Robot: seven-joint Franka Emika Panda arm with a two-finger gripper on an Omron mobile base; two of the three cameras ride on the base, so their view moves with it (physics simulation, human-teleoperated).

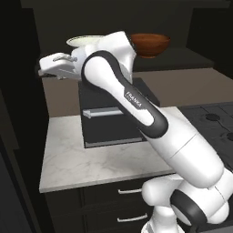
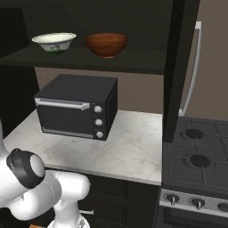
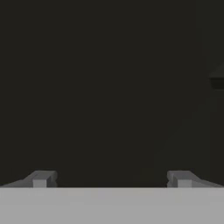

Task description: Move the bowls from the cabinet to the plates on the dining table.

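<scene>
White Franka arm raised and bent, two-finger gripper open.

The white arm with dark joints (image 1: 136, 109) climbs from its base, folds at a dark elbow and turns its hand sideways, level rather than hanging. Its two-finger gripper (image 3: 112, 178) has both small light grey finger tips (image 3: 41, 178) set wide apart, with nothing between them. Behind the gripper, the white hand housing (image 1: 57, 66) lies horizontal, with the wrist bulking directly behind it.

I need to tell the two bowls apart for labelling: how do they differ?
The reddish-brown bowl is glossy, plain and wood-like; the cream-white bowl is pale with a dark green pattern low on its side. The reddish-brown bowl looks deeper and stands right of the cream-white bowl. Both stand upright on the cabinet shelf.
</scene>
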